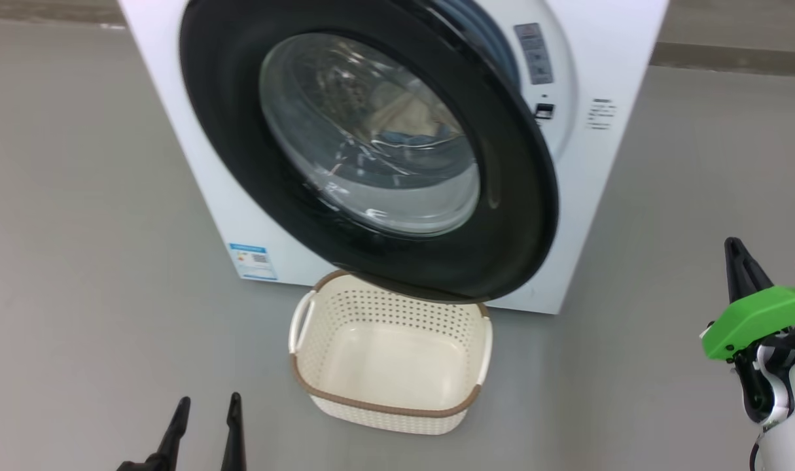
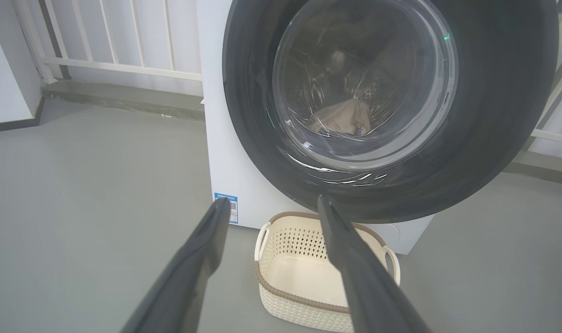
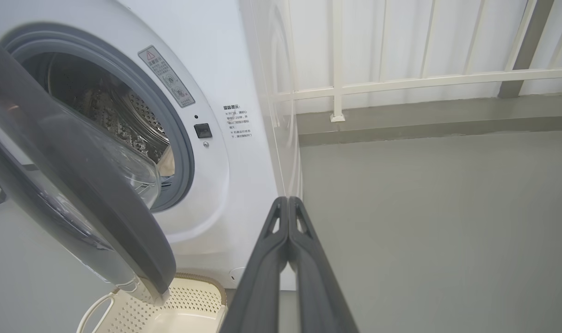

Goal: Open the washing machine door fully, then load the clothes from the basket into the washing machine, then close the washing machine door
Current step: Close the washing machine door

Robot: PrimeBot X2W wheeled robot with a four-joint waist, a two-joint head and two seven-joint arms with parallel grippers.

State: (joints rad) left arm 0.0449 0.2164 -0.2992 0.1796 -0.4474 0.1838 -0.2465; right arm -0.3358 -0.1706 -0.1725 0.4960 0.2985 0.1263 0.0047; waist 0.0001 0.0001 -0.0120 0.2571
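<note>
Round black-rimmed glass door [image 1: 371,144] half-ajar above cream perforated plastic basket [image 1: 384,410], before white box front-loader [image 1: 175,98]. Cream/blue garments [image 2: 341,118] inside steel drum [image 3: 123,120]. L claw [image 1: 211,400] released, spread; R claw [image 3: 287,200] clenched tight.

Grey floor [image 1: 76,196] all round; white railing [image 3: 424,80] standing on raised grey kerb [image 3: 424,120] behind.

basket [image 1: 397,314] before washing machine [image 1: 590,170], under door [image 1: 371,131], clothes [image 2: 341,118] in drum [image 3: 123,115]
</note>
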